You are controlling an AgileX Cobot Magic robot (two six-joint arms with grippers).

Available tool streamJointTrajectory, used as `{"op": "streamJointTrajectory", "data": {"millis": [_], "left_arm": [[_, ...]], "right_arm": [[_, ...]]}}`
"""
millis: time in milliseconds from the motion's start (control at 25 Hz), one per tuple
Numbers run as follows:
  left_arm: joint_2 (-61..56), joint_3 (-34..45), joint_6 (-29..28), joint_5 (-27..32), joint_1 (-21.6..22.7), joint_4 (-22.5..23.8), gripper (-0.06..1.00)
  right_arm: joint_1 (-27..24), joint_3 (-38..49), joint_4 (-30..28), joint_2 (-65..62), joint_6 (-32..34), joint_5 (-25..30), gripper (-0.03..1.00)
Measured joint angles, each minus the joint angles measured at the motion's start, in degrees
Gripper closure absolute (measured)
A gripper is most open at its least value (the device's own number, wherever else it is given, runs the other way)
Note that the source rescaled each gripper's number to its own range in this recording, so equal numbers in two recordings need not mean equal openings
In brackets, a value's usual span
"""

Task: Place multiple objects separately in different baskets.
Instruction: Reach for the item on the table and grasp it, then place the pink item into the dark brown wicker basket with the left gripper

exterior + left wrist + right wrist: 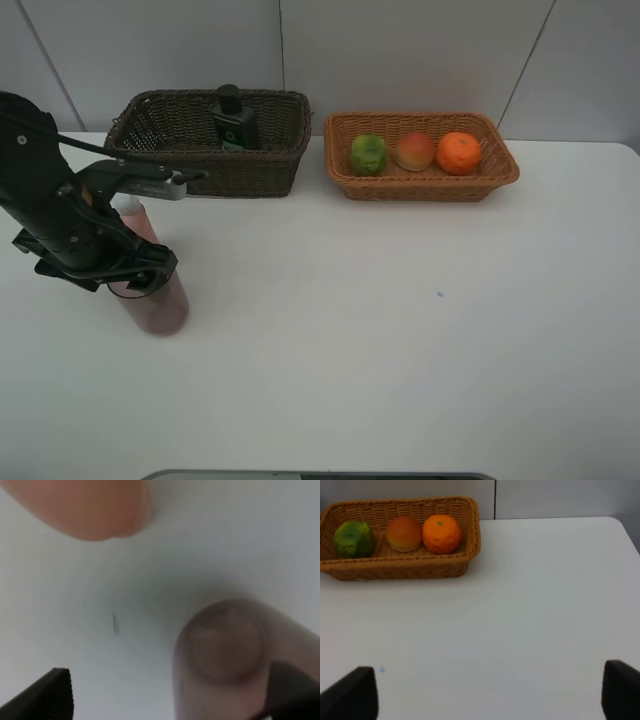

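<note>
The left arm bent low near the table's (pixel 420 360) left edge, its left gripper (pixel 135 278) turned downward, jaws spread wide; only one wall of the pink cup (pixel 160 305) sat between them, one finger inside the cup and the other outside; the pink bottle (pixel 138 218) was just beside. The right gripper (pixel 487 695) hung spread above the tabletop, facing the tan basket (pixel 400 567) at the far edge, which held the lime (pixel 353 538), apple (pixel 404 533) and orange (pixel 441 533).

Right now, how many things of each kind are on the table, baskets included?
Fruits: 3 (green fruit, red-yellow fruit, orange)
Bottles: 2 (dark bottle, pink bottle)
Cups: 1 (pink cup)
Baskets: 2 (dark basket, tan basket)
Total: 8
</note>
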Motion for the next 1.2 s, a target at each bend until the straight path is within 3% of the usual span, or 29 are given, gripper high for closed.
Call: {"op": "streamJointTrajectory", "data": {"millis": [200, 320, 400, 520, 600, 1200], "left_arm": [[1.6, 0.0, 0.0, -1.1, 0.0, -0.1, -0.04], [1.6, 0.0, 0.0, -1.2, 0.0, -0.1, 0.07], [1.7, 0.0, 0.0, -1.2, 0.0, -0.1, 0.26], [1.9, 0.0, -0.1, -1.2, 0.0, -0.1, 0.7], [1.9, 0.0, -0.1, -1.2, 0.0, -0.4, 0.92], [1.9, 0.0, -0.2, -1.2, 0.0, -0.4, 0.94]], "right_arm": [[0.0, 0.0, 0.0, 0.0, 0.0, 0.0, 0.07], [0.0, 0.0, 0.0, 0.0, 0.0, 0.0, 0.08], [0.0, 0.0, 0.0, 0.0, 0.0, 0.0, 0.08], [0.0, 0.0, 0.0, 0.0, 0.0, 0.0, 0.08], [0.0, 0.0, 0.0, 0.0, 0.0, 0.0, 0.08], [0.0, 0.0, 0.0, 0.0, 0.0, 0.0, 0.09]]}}
